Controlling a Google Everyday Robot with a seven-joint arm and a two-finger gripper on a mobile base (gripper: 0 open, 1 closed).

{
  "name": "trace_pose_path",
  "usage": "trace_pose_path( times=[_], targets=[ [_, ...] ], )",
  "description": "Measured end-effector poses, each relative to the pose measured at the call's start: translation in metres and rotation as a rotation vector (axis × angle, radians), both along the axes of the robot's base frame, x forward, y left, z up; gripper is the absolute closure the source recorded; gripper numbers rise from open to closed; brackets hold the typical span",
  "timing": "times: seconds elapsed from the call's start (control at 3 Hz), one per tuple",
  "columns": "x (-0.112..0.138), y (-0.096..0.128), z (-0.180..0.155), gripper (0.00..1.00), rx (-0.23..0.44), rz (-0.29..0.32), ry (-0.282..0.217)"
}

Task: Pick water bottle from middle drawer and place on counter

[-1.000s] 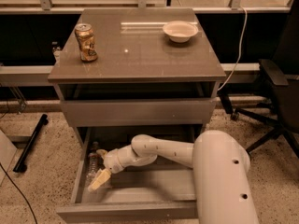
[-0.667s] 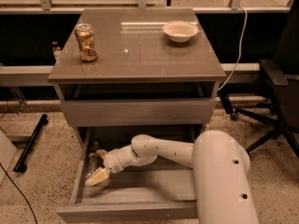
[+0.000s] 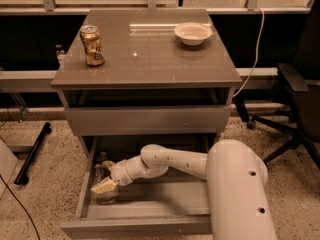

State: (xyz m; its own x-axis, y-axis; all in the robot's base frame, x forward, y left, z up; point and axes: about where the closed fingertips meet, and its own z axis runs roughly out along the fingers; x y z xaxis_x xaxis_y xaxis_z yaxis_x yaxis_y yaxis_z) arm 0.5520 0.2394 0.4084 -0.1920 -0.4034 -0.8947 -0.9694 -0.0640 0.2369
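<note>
camera view: the middle drawer stood pulled out at the foot of the cabinet, below the shorter upper drawer front, which was shut. the single white arm reached in from the right, and its gripper sat low in the drawer's left part, tip aimed left and a little toward the front. the water bottle was in that same left end, close to the side wall, directly at and under the gripper, which crossed its body. the bottle's long axis ran up the picture, with what looked like the cap end toward the back of the drawer. i could not tell whether it stood upright or lay along the drawer's depth. whether the claw was spread, pressed together or already pinching the bottle could not be told either. the contact spot was hidden by the claw itself.

judged from this, the coming move turned on the claw meeting the bottle across its long axis, from the right. the lift to the counter was not yet done.

counted: one water bottle in the drawer, one arm and one gripper, two drawer fronts, one gold can and one white bowl on the counter.
</note>
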Motion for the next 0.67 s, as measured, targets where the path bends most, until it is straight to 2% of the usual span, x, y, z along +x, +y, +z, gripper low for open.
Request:
trace_pose_path(
  times=[0.33,0.67],
  targets=[
    [0.0,0.0,0.0,0.95,0.0,0.0,0.0],
    [0.0,0.0,0.0,0.0,0.0,0.0,0.0]
  ],
)
